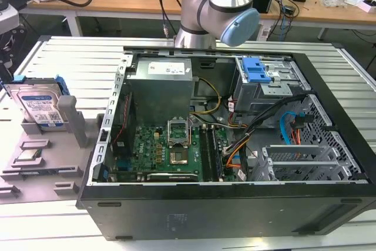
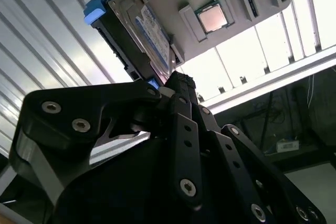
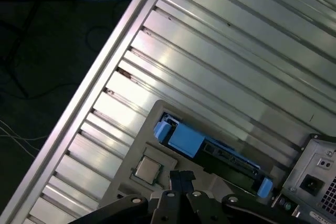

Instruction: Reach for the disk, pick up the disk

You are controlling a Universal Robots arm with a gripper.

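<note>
The disk point(image 1: 40, 107), silver with a white-and-blue label and a blue bracket, stands on edge in a grey holder point(image 1: 56, 166) at the exterior view's left. Both wrist views show it from above: the disk point(image 2: 152, 35) beyond the black fingertips, and the disk point(image 3: 184, 139) with its blue bracket edge uppermost. My gripper point(image 2: 181, 80) hangs well above it, apart from it. In the first wrist view the gripper point(image 3: 181, 176) has its fingertips together, with nothing between them.
A small square processor chip point(image 1: 28, 156) lies in the grey holder beside the disk, as the chip point(image 2: 212, 18) and the chip point(image 3: 147, 169) show. An open black computer case point(image 1: 235, 210) stands to the exterior view's right. The ribbed metal table's edge point(image 3: 113, 56) runs near the holder.
</note>
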